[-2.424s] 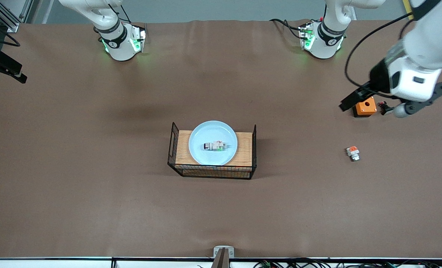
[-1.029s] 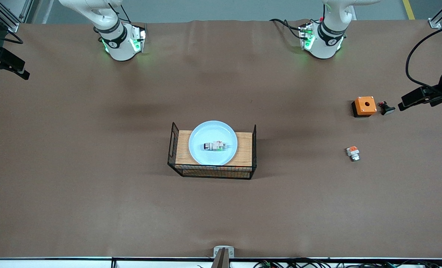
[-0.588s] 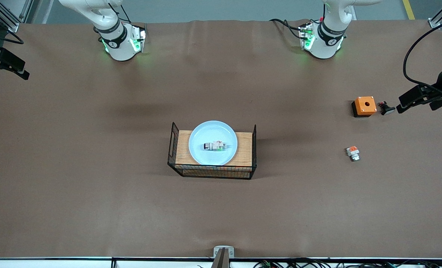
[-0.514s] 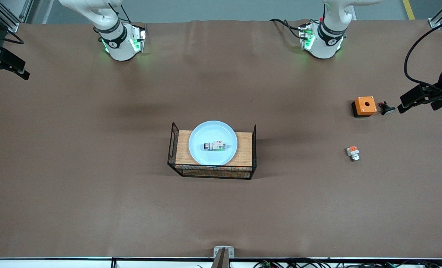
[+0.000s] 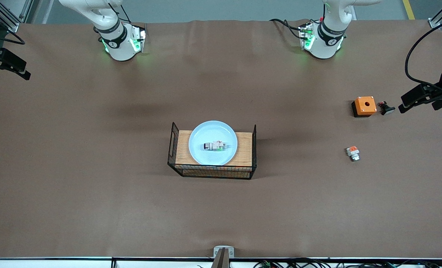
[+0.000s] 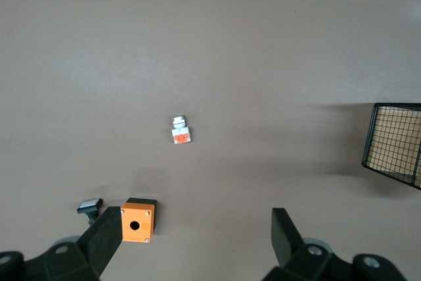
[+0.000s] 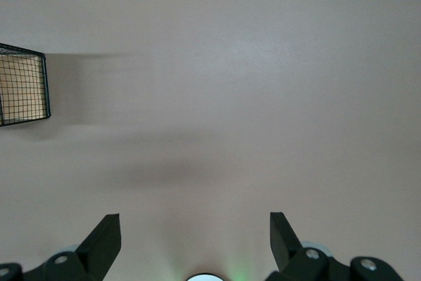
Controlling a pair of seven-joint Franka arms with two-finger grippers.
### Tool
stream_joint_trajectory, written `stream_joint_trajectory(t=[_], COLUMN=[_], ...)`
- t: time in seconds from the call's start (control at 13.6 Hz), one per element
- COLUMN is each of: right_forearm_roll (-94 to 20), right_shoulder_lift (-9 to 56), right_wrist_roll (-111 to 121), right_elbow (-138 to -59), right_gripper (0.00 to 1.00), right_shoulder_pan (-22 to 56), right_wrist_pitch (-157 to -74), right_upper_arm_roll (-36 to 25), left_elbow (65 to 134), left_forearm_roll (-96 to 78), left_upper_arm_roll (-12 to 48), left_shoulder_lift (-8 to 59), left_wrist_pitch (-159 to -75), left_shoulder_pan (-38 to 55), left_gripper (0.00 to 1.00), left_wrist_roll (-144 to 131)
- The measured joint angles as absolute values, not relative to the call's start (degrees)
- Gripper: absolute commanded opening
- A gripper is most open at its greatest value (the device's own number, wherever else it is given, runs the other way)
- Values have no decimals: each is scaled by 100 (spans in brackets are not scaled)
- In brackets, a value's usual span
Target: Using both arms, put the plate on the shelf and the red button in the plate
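The plate (image 5: 213, 142) is seated on the wooden top of the wire basket (image 5: 212, 171), mid-table. The red button (image 5: 215, 146) is lying on its side in the plate, roughly centred. Neither is touched by a gripper.

The left gripper (image 6: 195, 240) is held up over the left arm's end of the table, jaws spread wide, nothing between them. Below it in the left wrist view an orange box (image 6: 137, 220) with a hole in its top is seen, a small black piece (image 6: 89, 206) just beside it. A white piece with an orange-red block (image 6: 179, 130) is lying apart from both, nearer to the front camera.

The right gripper (image 7: 195, 240) is held up over bare table at the right arm's end, jaws also spread wide and empty; a corner of the basket is caught in its wrist view.
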State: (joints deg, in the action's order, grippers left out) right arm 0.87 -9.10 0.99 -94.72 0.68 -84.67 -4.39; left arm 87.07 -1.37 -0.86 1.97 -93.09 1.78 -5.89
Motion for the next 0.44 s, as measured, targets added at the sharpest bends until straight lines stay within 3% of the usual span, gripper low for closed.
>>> stream_joint_trajectory(t=[0.44], right_forearm_roll=[1], right_shoulder_lift=[-910], right_wrist_roll=[99], right_elbow=[-9472], right_gripper=[100], right_shoulder_pan=[68], right_wrist_pitch=[-8491], right_upper_arm_roll=[-443], left_elbow=[8706], left_forearm_roll=[-137], left_upper_arm_roll=[-79], left_shoulder_lift=[197], left_wrist_pitch=[-9309], left_shoulder_pan=[192], left_gripper=[100], left_wrist_roll=[-589])
